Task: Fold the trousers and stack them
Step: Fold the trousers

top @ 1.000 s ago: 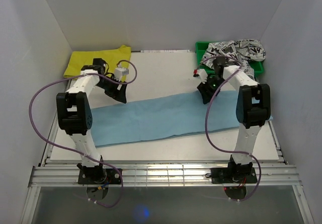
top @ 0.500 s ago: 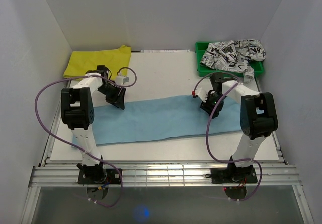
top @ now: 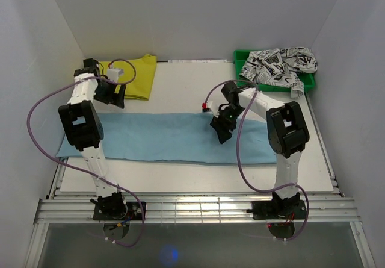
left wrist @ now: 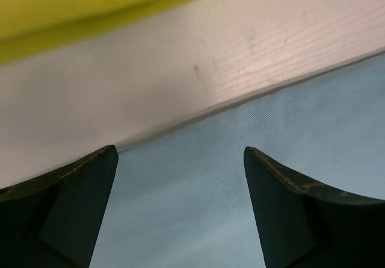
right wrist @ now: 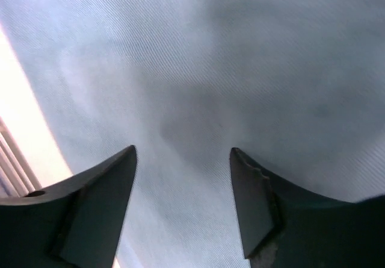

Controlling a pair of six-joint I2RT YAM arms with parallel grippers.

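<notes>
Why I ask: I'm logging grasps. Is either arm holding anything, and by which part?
Nothing is held. The left gripper and the right gripper are each over the light blue trousers, jaws apart with nothing between them.

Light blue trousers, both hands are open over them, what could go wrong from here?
The left hand sits at the far edge of the light blue trousers, so it may catch only a sliver. The right hand is over flat cloth with no edge, so it may slip. Their left end reaches the table edge and could slide off.
</notes>
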